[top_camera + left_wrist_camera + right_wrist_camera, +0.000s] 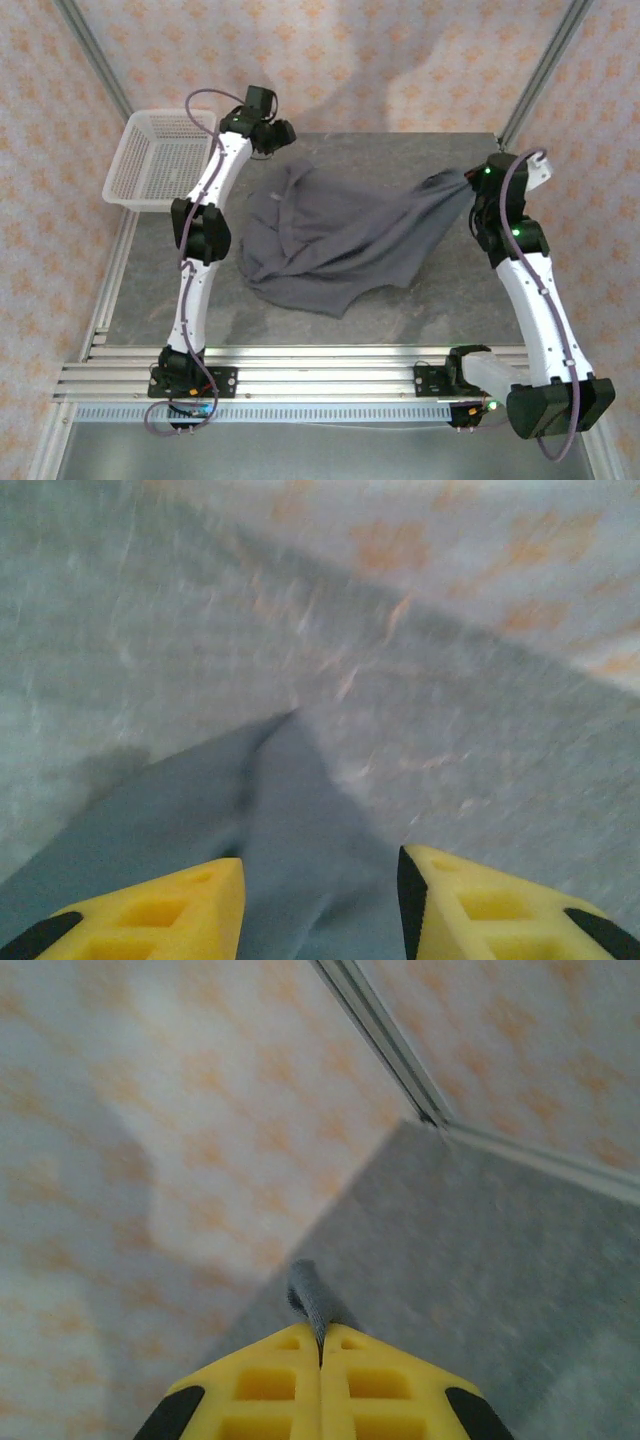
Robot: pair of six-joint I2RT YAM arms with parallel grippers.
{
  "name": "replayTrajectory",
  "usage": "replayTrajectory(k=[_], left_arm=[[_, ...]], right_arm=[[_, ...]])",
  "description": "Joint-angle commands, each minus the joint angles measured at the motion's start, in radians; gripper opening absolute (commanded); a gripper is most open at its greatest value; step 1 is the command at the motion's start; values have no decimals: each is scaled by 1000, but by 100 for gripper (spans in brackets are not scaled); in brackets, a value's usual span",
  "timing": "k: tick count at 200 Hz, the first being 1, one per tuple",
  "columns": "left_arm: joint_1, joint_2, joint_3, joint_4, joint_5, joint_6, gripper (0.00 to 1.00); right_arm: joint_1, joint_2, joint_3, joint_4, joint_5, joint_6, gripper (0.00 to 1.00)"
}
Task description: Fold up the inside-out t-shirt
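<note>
Up close, yellow plastic fingers of the left gripper [320, 868]: parted, released, nothing pinched. Just beyond them, a point of the dark slate-grey soft cloth inside-out t-shirt [270, 810], flat on the speckled grey worktop [150, 630]. Over to the right gripper [321, 1345]: clenched tight on a small bunch of the same cloth, held up off the surface by the look of it. From above, lies rumpled mid-worktop, drawn out towards that right-hand hold, well apart from the white plastic mesh basket [160, 160] at the far left corner. Looks like the spreading stage, no fold made yet. Best to take a far corner or shoulder with the left, pinch cleanly at the hem, then pull level and taut against the right before laying flat.
</note>
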Motion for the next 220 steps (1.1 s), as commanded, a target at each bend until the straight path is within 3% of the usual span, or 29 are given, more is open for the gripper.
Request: replayTrajectory(k=[1,41,63,82,108,129,220], left_arm=[[-9,-314,-77,-100,-97,89,45],[-156,-535,-524,-231,-310,193,43],[-269,-560,-656,-223,-390,197,43],[-354,-508,-628,-213,-412,196,43],[-446,-361,-496,-219,-355,189,43],[-500,-246,-425,-231,-405,191,43],[-483,-120,-457,-133,-570,270,43]], right_arm=[[-5,-48,0,35,-49,36,0],[-5,-8,32,101,-286,-83,0],[-5,8,43,105,-329,-100,0],[-5,18,56,88,-335,-112,0],[-6,18,63,53,-328,-96,0],[-5,1,51,46,-319,-79,0],[-5,-19,43,33,-307,-85,0]])
